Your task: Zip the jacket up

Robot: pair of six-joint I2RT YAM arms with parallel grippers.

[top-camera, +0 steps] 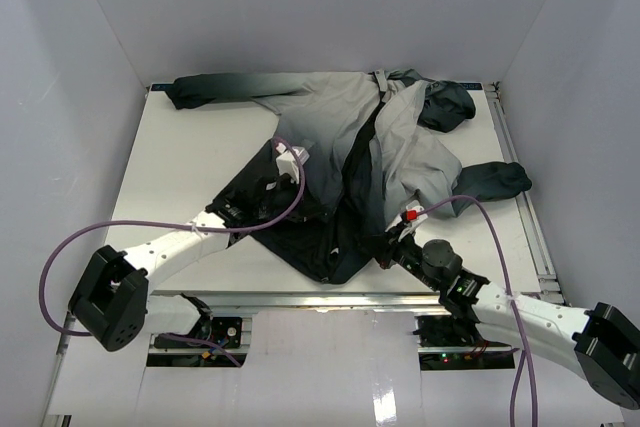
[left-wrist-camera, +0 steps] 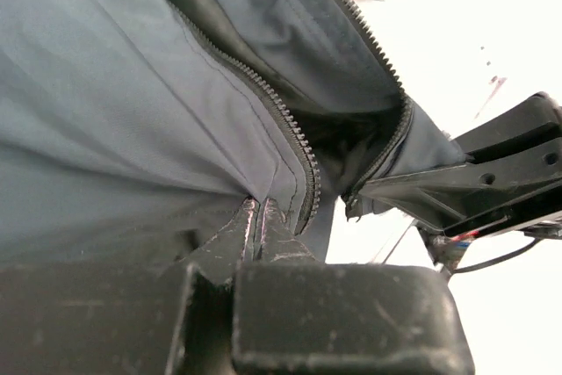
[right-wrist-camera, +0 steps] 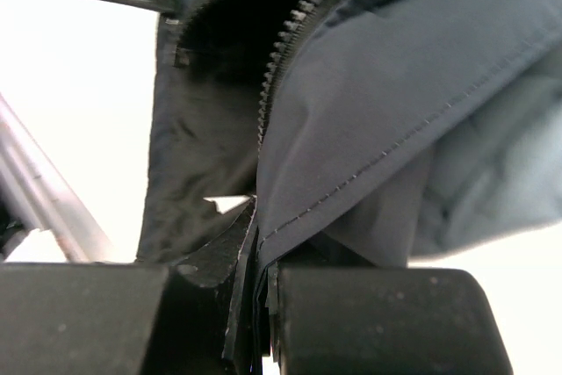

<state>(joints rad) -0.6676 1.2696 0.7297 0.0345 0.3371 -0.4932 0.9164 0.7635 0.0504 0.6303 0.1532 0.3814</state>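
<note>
– On the white table (top-camera: 190,157), ahead of the 2 arms, the jacket (top-camera: 400,137) is pictured spread flat, hood toward the far edge, its front unzipped and parted. Which step is judged to be in hand?

– At the hem end, nearest the arms, the 2 front edges are being gathered. The left gripper (left-wrist-camera: 259,217) is shown with its jaws pressed together on cloth just beside one row of zipper teeth (left-wrist-camera: 281,116). The right gripper (right-wrist-camera: 255,234) is clamped on a fold of the other panel, near the opposite zipper row (right-wrist-camera: 279,50). Zipping proper is judged not yet begun, since the 2 rows lie apart wherever they can be seen.

– What is called for next?

– The 2 lower ends would need to be drawn together and lined up, so that one can be seated in the slider. No slider can be made out in any view, so it would have to be found first. Sagging or twisting of the slack cloth between the 2 holds is to be expected.

– Are any containers pictured?

– None is seen. Nothing is shown held inside anything, and whether the jacket has pockets cannot be told.
</note>
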